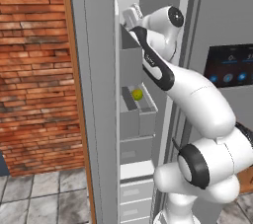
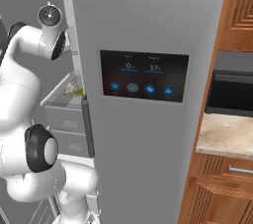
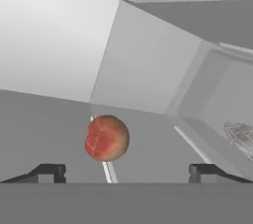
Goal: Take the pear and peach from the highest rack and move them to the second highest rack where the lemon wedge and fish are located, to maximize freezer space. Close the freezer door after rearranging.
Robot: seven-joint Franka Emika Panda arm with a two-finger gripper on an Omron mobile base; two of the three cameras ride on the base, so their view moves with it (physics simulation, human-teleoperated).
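Note:
The peach [image 3: 106,137], red and orange, lies on the grey floor of the highest rack [image 3: 54,134], close ahead of my gripper [image 3: 127,171]. It sits slightly left of the middle between my fingertips [image 3: 49,171], which stand wide apart and hold nothing. In the left base view my hand [image 1: 129,17] reaches into the top of the freezer. One level down, the yellow-green lemon wedge [image 1: 137,94] rests on the second highest rack [image 1: 143,112]; the right base view shows it [image 2: 80,91] beside the pale fish [image 2: 72,89]. A pale shape [image 3: 240,136] at the right may be that fish. The pear is already on the second highest rack.
The freezer door [image 1: 94,94] stands open at the left, next to a brick wall [image 1: 34,70]. The fridge's other door with its dark display panel [image 2: 143,77] is shut. Drawers [image 1: 136,188] lie below the racks. Wooden cabinets [image 2: 237,11] and a counter [image 2: 227,136] stand to the right.

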